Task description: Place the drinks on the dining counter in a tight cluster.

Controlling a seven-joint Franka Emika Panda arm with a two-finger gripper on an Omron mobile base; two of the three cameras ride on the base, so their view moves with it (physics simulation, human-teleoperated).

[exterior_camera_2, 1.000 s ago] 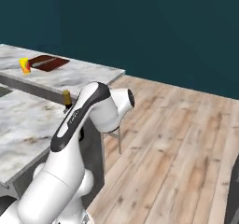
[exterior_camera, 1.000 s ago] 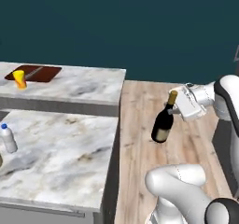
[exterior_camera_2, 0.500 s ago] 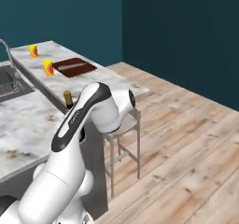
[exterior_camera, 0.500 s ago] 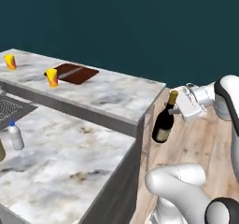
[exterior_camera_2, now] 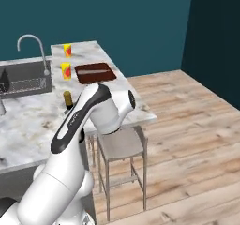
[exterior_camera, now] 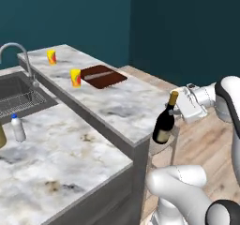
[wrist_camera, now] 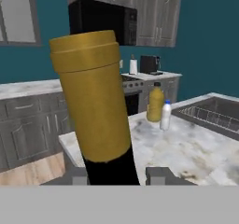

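You are looking at the gripper [exterior_camera: 180,106] closed on the neck of the wine bottle [exterior_camera: 164,122], right of centre in the left base view. The bottle is smooth dark glass with a gold-foil top and a tan label, tilting slightly and hanging off the end of the dining counter [exterior_camera: 117,104], a long raised slab of veined white-grey marble with a grey edge. In the hand view the foil neck [wrist_camera: 93,106] is rising between the two dark fingertips [wrist_camera: 161,174].

On that counter a dark brown rectangular tray [exterior_camera: 103,76] and two yellow cups [exterior_camera: 75,77] are sitting toward the upper left. A grey metal stool [exterior_camera_2: 119,144] is standing under the counter end, below the bottle. On the lower marble worktop [exterior_camera: 61,158] at left, the small white bottle [exterior_camera: 18,127] with a blue cap is standing near the steel sink [exterior_camera: 18,95]; the squat amber bottle [wrist_camera: 155,105] is just beside it in the hand view.
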